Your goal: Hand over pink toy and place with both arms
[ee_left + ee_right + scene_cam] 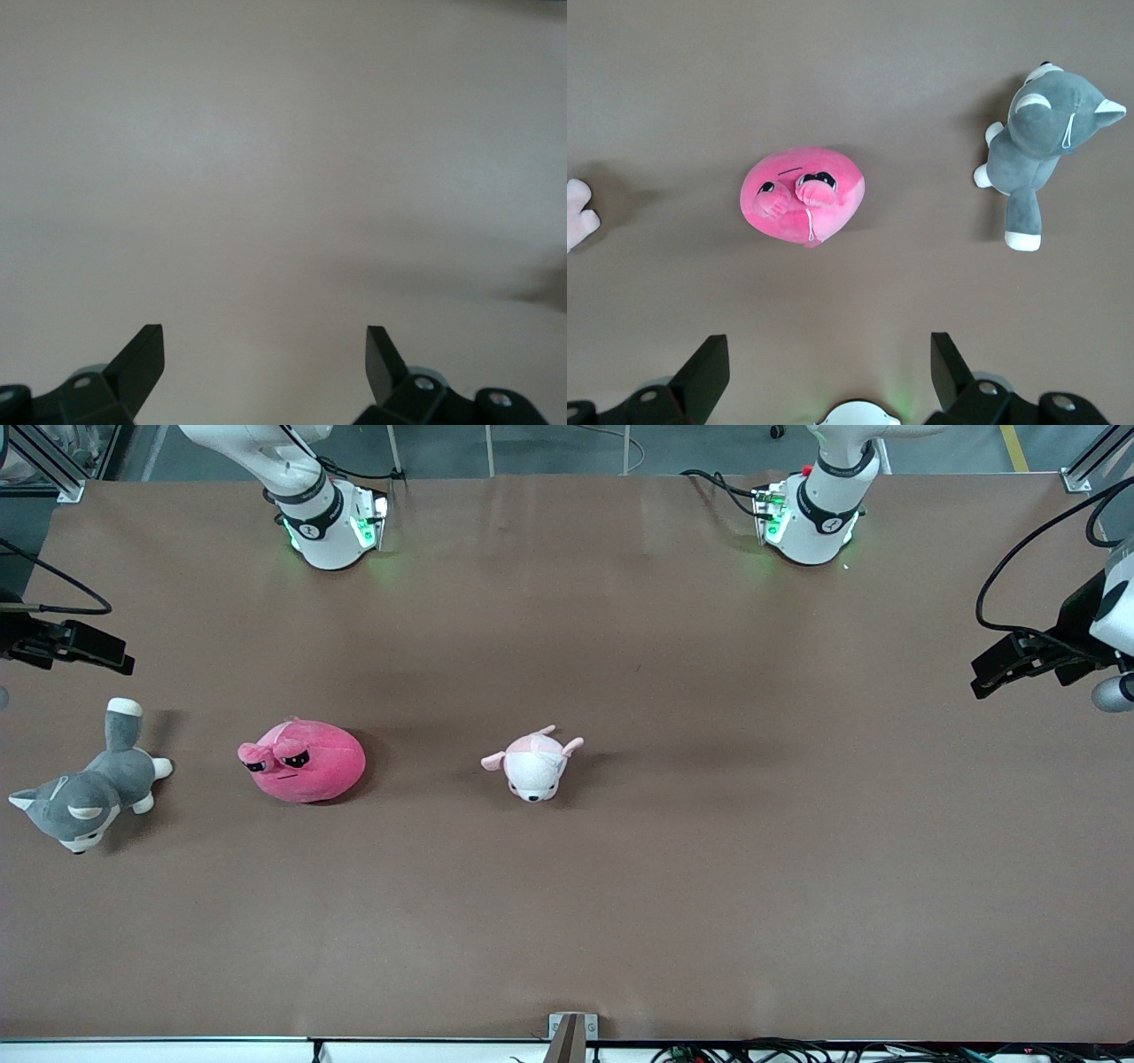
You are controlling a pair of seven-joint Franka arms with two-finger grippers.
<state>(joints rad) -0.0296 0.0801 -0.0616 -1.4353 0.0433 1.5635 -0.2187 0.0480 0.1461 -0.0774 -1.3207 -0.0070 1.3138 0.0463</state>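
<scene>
Brown counter (pixel 620 886) runs wide under both arms, w/ three plush toys lying in a rough row across its middle. Pink toy (pixel 303 761), a fat hot-pink blob w/ dark frowning eyes, lies toward the right arm's end of the counter, nothing touching it. Grey-and-white dog plush (pixel 84 793) lies beside it, closer still to that end. Small pale pink-and-white plush (pixel 534 763) lies beside the pink toy toward the left arm's end, roughly mid-counter, well apart from it.

Right tool (pixel 830 370) hangs up in the air w/ fingers spread wide and nothing between them; its wrist view looks down on the pink toy (pixel 803 195) and the dog plush (pixel 1041 146) (the pale plush just pokes in at the edge). Left tool (pixel 266 361) is likewise spread wide and empty, over bare counter at the left arm's end. Both arm bases (pixel 330 522) stand along the counter edge farthest from the front camera.
</scene>
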